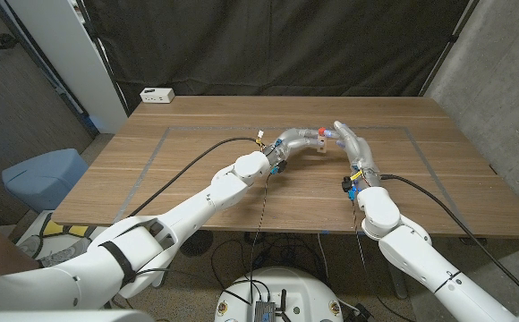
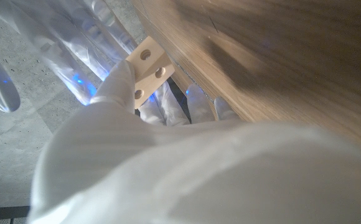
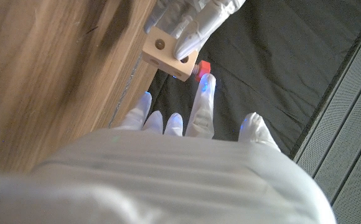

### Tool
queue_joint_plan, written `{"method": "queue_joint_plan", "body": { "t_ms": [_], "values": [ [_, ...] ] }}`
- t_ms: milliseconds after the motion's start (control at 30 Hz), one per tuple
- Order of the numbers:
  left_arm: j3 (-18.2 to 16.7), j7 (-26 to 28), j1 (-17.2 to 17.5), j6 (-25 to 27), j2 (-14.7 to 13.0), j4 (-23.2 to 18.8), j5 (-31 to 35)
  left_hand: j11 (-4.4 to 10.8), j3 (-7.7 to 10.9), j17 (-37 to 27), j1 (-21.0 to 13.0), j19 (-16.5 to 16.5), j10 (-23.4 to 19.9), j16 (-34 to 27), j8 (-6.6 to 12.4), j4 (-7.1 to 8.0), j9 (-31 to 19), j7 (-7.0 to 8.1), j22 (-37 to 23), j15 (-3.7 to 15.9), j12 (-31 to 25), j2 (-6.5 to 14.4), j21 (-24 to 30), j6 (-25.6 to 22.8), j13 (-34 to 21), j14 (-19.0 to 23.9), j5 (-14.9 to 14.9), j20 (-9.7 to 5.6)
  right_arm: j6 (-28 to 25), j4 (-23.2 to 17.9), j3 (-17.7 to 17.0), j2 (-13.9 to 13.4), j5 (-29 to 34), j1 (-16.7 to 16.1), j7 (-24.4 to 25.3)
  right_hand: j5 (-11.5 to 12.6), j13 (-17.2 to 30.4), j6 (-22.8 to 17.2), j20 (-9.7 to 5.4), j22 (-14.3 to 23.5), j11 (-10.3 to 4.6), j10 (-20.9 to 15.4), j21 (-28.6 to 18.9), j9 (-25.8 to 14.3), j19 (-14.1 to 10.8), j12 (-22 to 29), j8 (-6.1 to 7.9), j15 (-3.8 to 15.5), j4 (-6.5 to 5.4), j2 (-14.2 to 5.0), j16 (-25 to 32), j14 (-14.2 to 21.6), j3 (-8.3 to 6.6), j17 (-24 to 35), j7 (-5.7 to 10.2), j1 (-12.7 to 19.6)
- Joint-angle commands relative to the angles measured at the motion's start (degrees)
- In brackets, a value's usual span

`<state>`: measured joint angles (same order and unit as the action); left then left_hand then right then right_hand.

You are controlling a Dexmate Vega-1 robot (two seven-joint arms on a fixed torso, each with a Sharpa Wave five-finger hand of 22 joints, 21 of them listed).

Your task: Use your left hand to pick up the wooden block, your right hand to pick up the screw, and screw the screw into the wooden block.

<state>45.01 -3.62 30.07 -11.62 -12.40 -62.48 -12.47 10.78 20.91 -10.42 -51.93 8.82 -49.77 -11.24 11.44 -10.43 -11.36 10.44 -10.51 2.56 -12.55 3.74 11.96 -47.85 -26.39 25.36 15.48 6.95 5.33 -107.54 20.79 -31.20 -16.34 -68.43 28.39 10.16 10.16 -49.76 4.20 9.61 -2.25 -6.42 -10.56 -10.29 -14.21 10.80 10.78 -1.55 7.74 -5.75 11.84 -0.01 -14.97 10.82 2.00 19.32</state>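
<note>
From the head camera I see my left robot hand [image 1: 297,141] raised over the middle of the bench [image 1: 188,179], grasping the wooden block [image 1: 319,140]. My right robot hand [image 1: 353,147] stands just beside the block, fingers stretched up and forward; a small red piece, the screw [image 1: 322,131], sits at the block between the 2 hands. A white box [image 1: 157,95] lies at the far corner of the bench, well apart from the block.

On the left wrist camera, my left robot hand [image 2: 168,162] clasps the block [image 2: 147,67], whose pale face shows 3 round holes. The right hand's fingers [image 2: 62,43] are blurred beyond it.

On the right wrist camera, the left hand's fingers [image 3: 196,22] wrap the block [image 3: 165,53] and the red screw [image 3: 202,67] touches its end. My right robot hand [image 3: 193,124] reaches toward it, a fingertip close to the screw; I cannot tell whether it is pinching the screw or merely touching it.
</note>
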Motion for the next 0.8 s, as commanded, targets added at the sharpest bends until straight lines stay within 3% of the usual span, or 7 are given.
{"method": "queue_joint_plan", "body": {
  "t_ms": [33,500,800],
  "values": [
    [0.16,0.11,-0.08,0.21,-0.08,-0.25,0.27,0.99,1.42,-0.05,-0.14,0.08,-1.52,-0.16,0.29,1.38,-0.04,-2.24,-0.34,1.59,-0.94,0.82,0.38,-3.53,-2.28,0.38,0.39,0.05,-0.74,-0.09,-0.44,-0.47,-0.10,0.29,-0.10,-0.14,0.03,1.44,0.16,0.08,-0.19,0.85,0.18,-0.07,0.68,-0.30,-0.56,-0.28,0.12,-0.08,-0.25,-0.68,0.08,0.12,0.49,-0.38],
    [0.34,0.22,0.30,0.72,-0.69,-1.81,0.69,1.05,1.34,-0.08,-0.11,0.08,-1.50,-0.18,0.32,1.42,-0.04,-2.19,-0.34,1.59,-0.92,0.83,0.38,-3.61,-2.29,0.35,0.37,0.04,-0.81,-0.40,-1.08,-1.61,-0.41,0.39,-1.20,-0.18,0.06,5.85,0.50,0.09,-0.11,2.43,0.12,-0.10,1.39,-0.55,-1.25,-0.98,-0.04,0.07,-0.53,-1.74,0.31,0.23,1.96,-0.95],
    [0.39,0.23,0.74,1.31,-1.11,-3.05,0.75,1.03,1.34,-0.08,-0.12,0.08,-1.44,-0.18,0.29,1.42,-0.05,-2.22,-0.34,1.65,-0.89,0.84,0.38,-3.54,-2.29,0.36,0.37,0.05,-1.36,-0.57,-1.35,-2.96,-1.91,0.67,-3.58,-0.20,0.10,10.15,0.96,0.11,0.26,5.39,0.34,-0.12,3.33,-0.91,-1.35,-2.00,-0.49,0.25,-0.91,-3.84,0.76,0.42,2.61,-2.11]
  ]
}}
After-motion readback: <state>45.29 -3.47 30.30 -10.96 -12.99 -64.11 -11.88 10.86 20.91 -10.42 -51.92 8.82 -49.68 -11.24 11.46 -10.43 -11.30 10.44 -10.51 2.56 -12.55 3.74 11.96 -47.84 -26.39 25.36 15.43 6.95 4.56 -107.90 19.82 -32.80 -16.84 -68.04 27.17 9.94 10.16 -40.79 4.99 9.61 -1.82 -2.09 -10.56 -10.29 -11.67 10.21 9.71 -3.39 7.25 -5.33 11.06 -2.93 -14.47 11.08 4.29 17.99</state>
